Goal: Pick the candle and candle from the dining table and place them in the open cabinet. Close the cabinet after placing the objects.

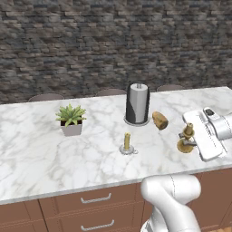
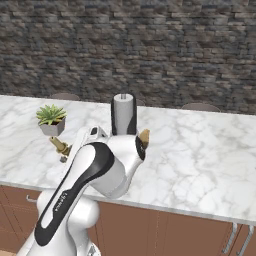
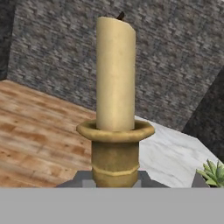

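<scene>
Marble dining table (image 1: 41, 158) spans the left base view, brown drawers under its front edge. You see the steel paper-towel stand (image 1: 137, 104) at centre, the potted succulent (image 1: 71, 119) to its left, the brown bread-like lump (image 1: 160, 120) just right of it. Your gripper (image 1: 194, 138) sits at the right edge, clenched on the brass candlestick candle (image 1: 186, 138), which is tilted; whether its base touches the marble, you can't tell. In the hand view that candle (image 3: 115, 74) stands big at centre, fingers hugging the brass stem. Stubby candle (image 1: 128, 143) in its silver dish sits lower centre, apart from the rest.
</scene>
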Robot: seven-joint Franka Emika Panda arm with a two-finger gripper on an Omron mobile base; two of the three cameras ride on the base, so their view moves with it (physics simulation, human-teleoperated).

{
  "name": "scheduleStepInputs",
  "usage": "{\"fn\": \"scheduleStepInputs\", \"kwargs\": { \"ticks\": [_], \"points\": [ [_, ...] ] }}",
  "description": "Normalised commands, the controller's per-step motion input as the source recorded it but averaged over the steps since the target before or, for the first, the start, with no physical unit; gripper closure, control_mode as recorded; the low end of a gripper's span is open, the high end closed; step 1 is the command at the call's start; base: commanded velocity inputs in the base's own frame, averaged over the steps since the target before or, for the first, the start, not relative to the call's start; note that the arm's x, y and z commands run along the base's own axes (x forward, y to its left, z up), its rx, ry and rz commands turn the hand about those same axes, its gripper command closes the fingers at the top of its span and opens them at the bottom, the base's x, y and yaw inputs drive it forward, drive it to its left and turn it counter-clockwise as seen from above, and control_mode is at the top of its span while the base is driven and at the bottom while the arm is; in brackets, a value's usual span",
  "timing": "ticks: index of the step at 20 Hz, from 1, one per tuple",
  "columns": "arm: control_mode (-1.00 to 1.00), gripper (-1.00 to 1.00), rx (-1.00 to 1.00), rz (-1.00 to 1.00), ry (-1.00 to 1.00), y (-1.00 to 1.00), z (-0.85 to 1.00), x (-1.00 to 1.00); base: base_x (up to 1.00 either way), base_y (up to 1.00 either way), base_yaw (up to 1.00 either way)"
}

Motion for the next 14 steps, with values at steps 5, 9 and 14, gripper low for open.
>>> {"fn": "scheduleStepInputs", "kwargs": {
  "ticks": [5, 9, 14],
  "points": [
    [-1.00, 1.00, 0.00, -0.01, 0.01, 0.00, 0.00, -0.03, 0.00, 0.00, 0.00],
    [-1.00, 1.00, 0.00, 0.00, 0.12, 0.00, 0.00, 0.04, 0.00, 0.00, 0.00],
    [-1.00, 1.00, 0.00, 0.00, 0.06, 0.00, 0.00, 0.01, 0.00, 0.00, 0.00]
  ]
}}
